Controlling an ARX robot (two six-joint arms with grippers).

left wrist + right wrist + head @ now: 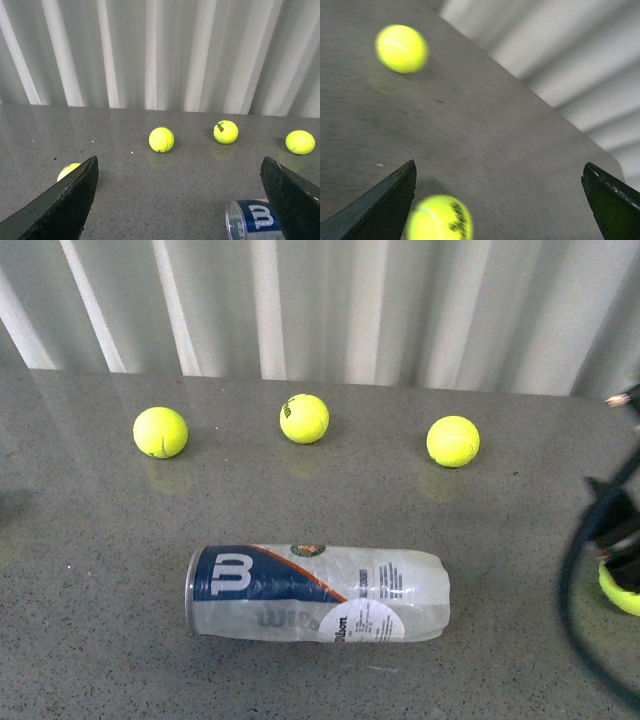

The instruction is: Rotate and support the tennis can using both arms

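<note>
Front view shows one tennis can (318,592) and four tennis balls (160,432).

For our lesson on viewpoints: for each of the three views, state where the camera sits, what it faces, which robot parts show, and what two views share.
Front: on the body, looking down at the lying tennis can and four balls; right arm at the edge.
Left wrist: on the left arm, facing the wall; left gripper open.
Right wrist: on the right arm, tilted over the table; right gripper open.
Shared: front and left wrist show the can.
</note>
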